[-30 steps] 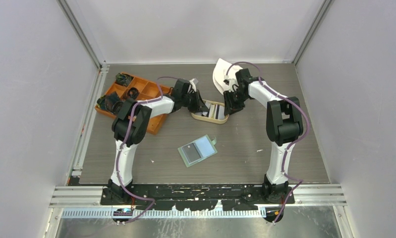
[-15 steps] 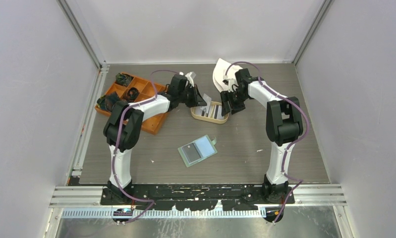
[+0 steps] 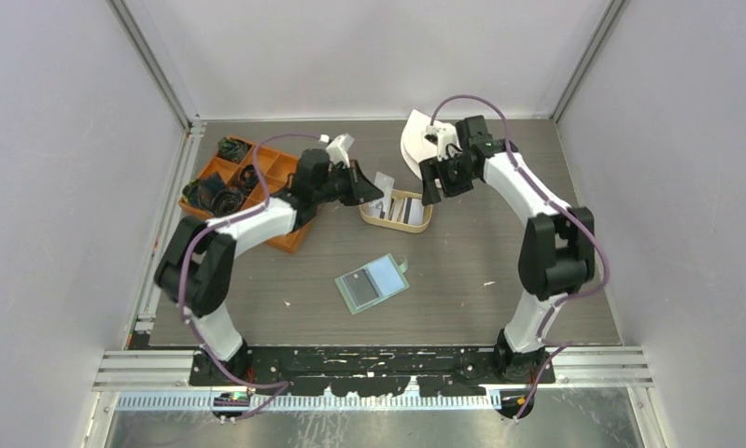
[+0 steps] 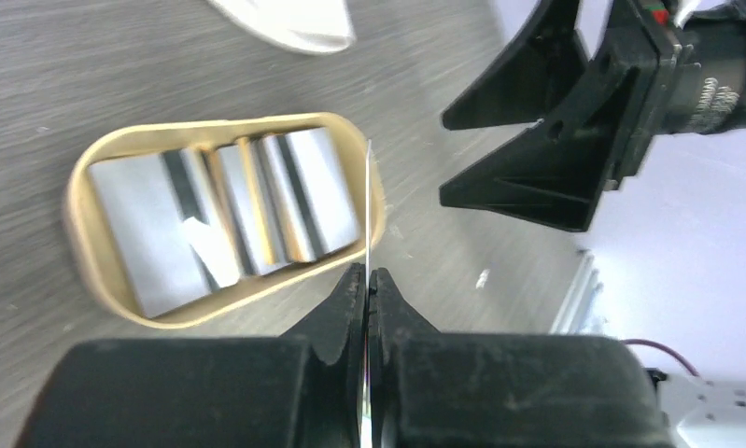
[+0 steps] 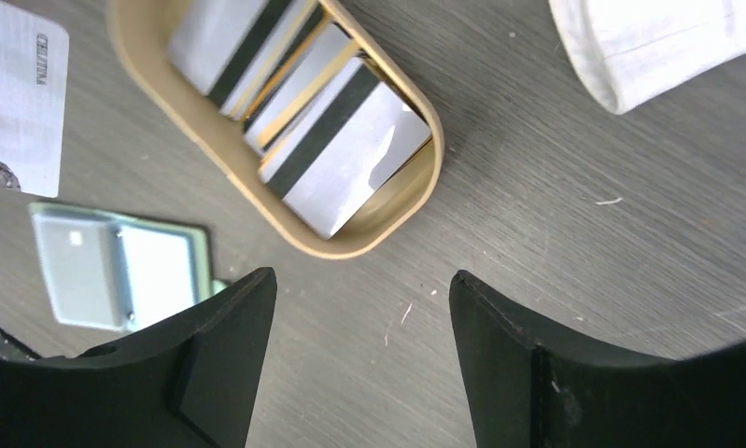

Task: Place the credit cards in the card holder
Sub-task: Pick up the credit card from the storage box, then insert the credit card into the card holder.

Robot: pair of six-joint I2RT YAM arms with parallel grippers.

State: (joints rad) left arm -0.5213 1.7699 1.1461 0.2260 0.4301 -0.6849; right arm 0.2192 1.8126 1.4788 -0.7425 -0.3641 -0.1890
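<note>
The left gripper (image 4: 367, 277) has its two black fingers pressed together on one thin white credit card (image 4: 368, 201). The left wrist view shows this card edge-on, held upright above one end of the oval tan shallow tray (image 4: 81, 219). From the top view the card seems to be lifted well above the tray's rim, clear of it.

The other grey and white credit cards (image 5: 324, 149), with black stripes and some gold edges, lean in a row inside the tray. The right gripper (image 5: 361, 280) hangs over the opposite end of the tray with its fingers wide apart and nothing between them.

The sage-green folding card holder (image 3: 373, 283) lies open on the grey wood-grain table (image 3: 537, 168), with its pale inner pockets facing up. It is nearer to the arm bases and well apart from the tray.

The orange compartment box (image 3: 277, 173) stands on the left side, and a white curved object (image 3: 414, 138) lies at the far side.
</note>
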